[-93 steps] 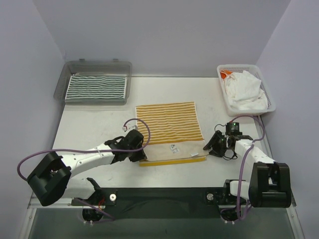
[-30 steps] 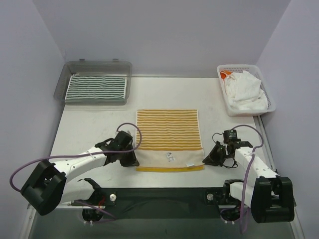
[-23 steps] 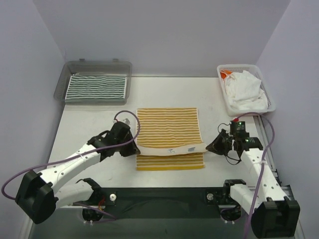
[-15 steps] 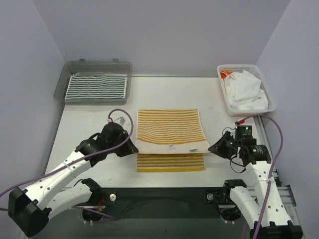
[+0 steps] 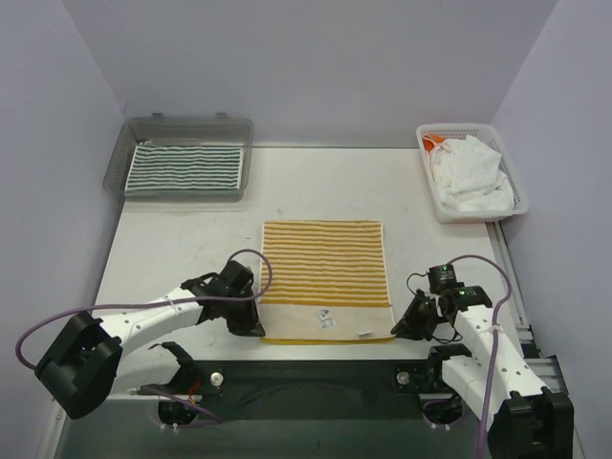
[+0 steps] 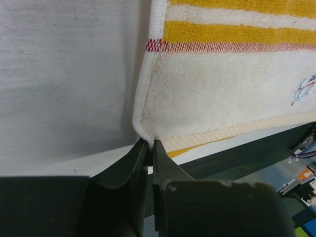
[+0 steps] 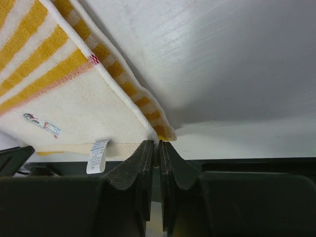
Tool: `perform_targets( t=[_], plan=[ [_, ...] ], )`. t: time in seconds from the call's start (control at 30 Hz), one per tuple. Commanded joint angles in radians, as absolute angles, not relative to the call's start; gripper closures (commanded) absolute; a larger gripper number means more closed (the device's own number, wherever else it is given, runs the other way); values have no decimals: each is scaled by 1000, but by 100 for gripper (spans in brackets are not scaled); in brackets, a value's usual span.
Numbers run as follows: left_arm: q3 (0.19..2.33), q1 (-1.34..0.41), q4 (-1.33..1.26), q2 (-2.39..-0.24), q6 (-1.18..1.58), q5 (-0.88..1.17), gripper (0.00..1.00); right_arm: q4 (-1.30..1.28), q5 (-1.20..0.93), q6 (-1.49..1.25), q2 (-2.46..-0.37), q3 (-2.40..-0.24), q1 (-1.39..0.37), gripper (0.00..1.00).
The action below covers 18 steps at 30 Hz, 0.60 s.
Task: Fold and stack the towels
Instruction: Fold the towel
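The yellow towel (image 5: 323, 263) lies flat in the middle of the table (image 5: 172, 249), with its near edge a little short of the front edge of the table. The left gripper (image 5: 253, 325) is at the near left corner of this towel and the right gripper (image 5: 401, 330) is at the near right corner. In the left wrist view the fingers (image 6: 134, 168) are pressed together, with the cloth corner pinched between their tips. In the right wrist view the fingers (image 7: 140, 165) are closed in the same way on the other corner. In both wrist views a second striped layer shows just under the held white band, so I judge that the towel is doubled at least at this end. I cannot tell how far the lower layer goes. The green towel (image 5: 186, 168) lies folded and flat inside the tray (image 5: 182, 126) at the far left, so this one seems finished. The white towels (image 5: 470, 172) are in a loose heap in the basket (image 5: 516, 199) at the far right, with something orange beside them. In my judgement the task is not yet half done. The yellow towel needs its folds and must go on the green one. After that, the white towels must be taken out, folded and stacked.
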<state>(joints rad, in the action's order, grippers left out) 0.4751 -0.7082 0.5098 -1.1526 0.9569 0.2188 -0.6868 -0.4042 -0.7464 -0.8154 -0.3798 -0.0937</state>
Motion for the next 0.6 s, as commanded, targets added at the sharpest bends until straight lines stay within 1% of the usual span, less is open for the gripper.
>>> perform_targets(
  t=[0.0, 0.03, 0.07, 0.1, 0.13, 0.17, 0.2, 0.23, 0.33, 0.37, 0.43, 0.5, 0.53, 0.57],
  plan=[
    [477, -715, 474, -1164, 933, 216, 97, -684, -344, -770, -838, -379, -139, 90],
    [476, -716, 482, -1158, 933, 213, 94, -686, -339, -776, -841, -379, -164, 87],
    [474, -715, 498, -1141, 933, 209, 90, -699, -328, -788, -839, -380, -176, 82],
    [474, -716, 511, -1131, 936, 206, 87, -707, -325, -790, -831, -383, -182, 72],
    [474, -718, 521, -1102, 934, 201, 75, -733, -316, -798, -807, -388, -184, 69],
    [474, -716, 546, -1085, 936, 198, 66, -747, -307, -801, -787, -393, -184, 67],
    [474, -719, 561, -1065, 937, 193, 58, -765, -281, -804, -764, -399, -186, 61],
    [477, -718, 575, -1022, 939, 190, 55, -803, -266, -804, -744, -411, -186, 60],
    [494, -722, 626, -948, 953, 184, 41, -837, -247, -813, -666, -466, -186, 59],
    [500, -723, 652, -898, 965, 178, 34, -841, -247, -811, -649, -504, -189, 59],
    [529, -723, 669, -836, 971, 173, 34, -836, -255, -802, -646, -540, -190, 63],
    [567, -723, 676, -813, 986, 146, 36, -827, -262, -795, -676, -583, -198, 69],
    [581, -723, 673, -811, 995, 121, 40, -799, -282, -790, -701, -586, -201, 72],
    [592, -724, 654, -818, 999, 111, 49, -779, -297, -795, -716, -583, -201, 77]
  ],
)
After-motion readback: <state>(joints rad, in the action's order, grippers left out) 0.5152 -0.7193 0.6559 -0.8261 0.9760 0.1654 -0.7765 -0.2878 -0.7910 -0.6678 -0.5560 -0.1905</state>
